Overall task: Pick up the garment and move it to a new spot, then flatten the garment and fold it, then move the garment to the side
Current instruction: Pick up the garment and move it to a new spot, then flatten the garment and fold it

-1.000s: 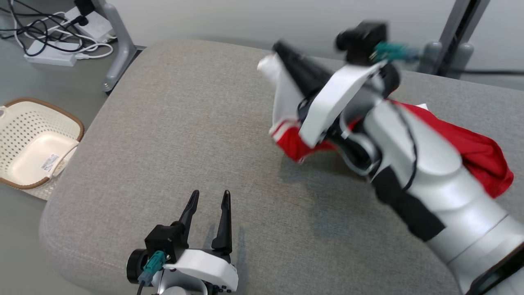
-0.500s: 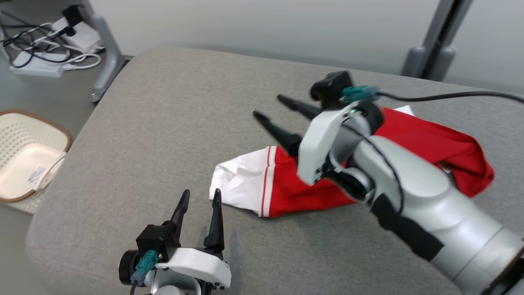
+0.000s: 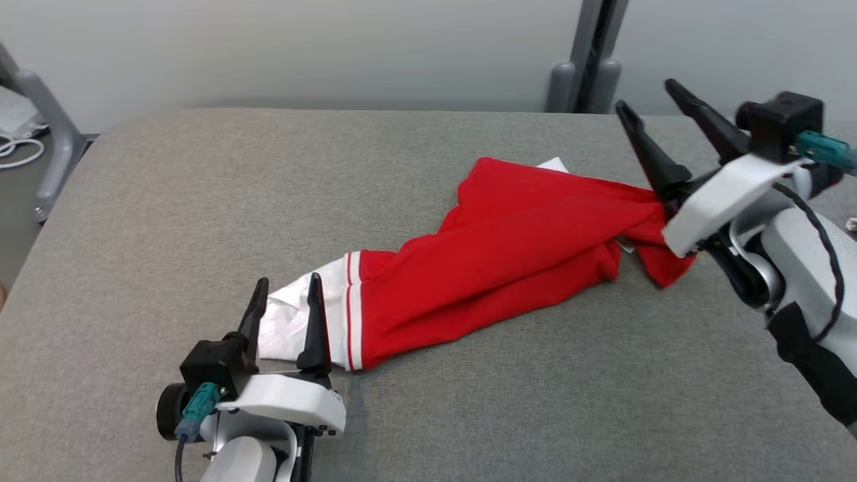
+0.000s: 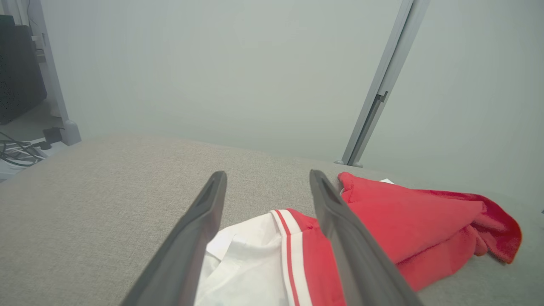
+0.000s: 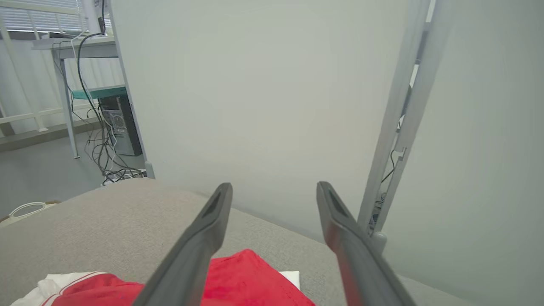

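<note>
The garment [image 3: 509,248] is red with a white, red-striped end and lies stretched slantwise across the grey cushioned surface [image 3: 201,194]. My left gripper [image 3: 288,280] is open at the lower left, and the white end [image 3: 284,328] sits under and between its fingers. In the left wrist view the left gripper [image 4: 267,173] stands open over the white cloth [image 4: 250,259], with red folds [image 4: 416,221] to the right. My right gripper [image 3: 647,95] is open and empty, raised above the garment's right end. The right wrist view has the right gripper [image 5: 274,185] open above the red cloth [image 5: 250,276].
A grey metal post [image 3: 592,60] stands behind the surface's far edge. At the far left are a frame leg [image 3: 40,120] and a white cable [image 3: 23,150] on the floor. The right wrist view shows a desk with cables [image 5: 102,127] and a basket handle [image 5: 25,209].
My right gripper opened and let go of the garment, which dropped and now lies stretched out. The right arm swung right. The camera turned right; the left gripper stayed open.
</note>
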Controlling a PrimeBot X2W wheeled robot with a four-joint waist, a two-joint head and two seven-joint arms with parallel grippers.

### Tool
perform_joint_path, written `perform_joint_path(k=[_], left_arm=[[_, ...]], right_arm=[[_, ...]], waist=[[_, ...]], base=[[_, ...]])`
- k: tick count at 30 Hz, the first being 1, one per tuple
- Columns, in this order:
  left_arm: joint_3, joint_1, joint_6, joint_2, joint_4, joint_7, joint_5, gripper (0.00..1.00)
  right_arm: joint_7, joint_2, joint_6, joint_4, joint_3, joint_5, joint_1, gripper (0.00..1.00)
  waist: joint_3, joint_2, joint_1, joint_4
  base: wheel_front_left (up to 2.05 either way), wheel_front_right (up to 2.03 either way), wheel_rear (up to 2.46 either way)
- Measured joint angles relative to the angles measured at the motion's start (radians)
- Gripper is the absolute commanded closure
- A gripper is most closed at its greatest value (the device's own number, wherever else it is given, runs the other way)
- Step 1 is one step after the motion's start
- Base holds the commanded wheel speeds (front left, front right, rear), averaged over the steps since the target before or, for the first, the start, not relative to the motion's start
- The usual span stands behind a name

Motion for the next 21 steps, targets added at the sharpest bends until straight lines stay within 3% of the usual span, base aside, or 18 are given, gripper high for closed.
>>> perform_joint_path(k=[5, 9, 16, 21], left_arm=[[0.053, -0.001, -0.005, 0.0, 0.003, 0.0, 0.012, 0.0], [0.097, 0.001, -0.013, 0.0, -0.001, 0.0, 0.029, 0.0], [0.097, 0.007, -0.027, 0.0, 0.002, 0.0, 0.037, 0.0], [0.064, 0.011, -0.026, 0.0, -0.002, 0.0, 0.036, 0.0]], right_arm=[[-0.04, -0.03, 0.0, -0.031, -0.171, -0.074, 0.129, 0.0], [-0.044, 0.003, 0.0, -0.115, -0.336, -0.171, 0.288, 0.0], [-0.048, 0.068, 0.0, -0.199, -0.441, -0.289, 0.408, 0.0], [-0.007, 0.075, 0.0, -0.224, -0.443, -0.334, 0.417, 0.0]], waist=[[0.001, 0.0, 0.0, -0.065], [0.007, 0.0, 0.0, -0.116], [0.016, 0.0001, 0.0001, -0.134], [0.03, 0.0, 0.0, -0.117]], base=[[0.0, 0.0, 0.0], [0.0, 0.0, 0.0], [0.0, 0.0, 0.0], [0.0, 0.0, 0.0]])
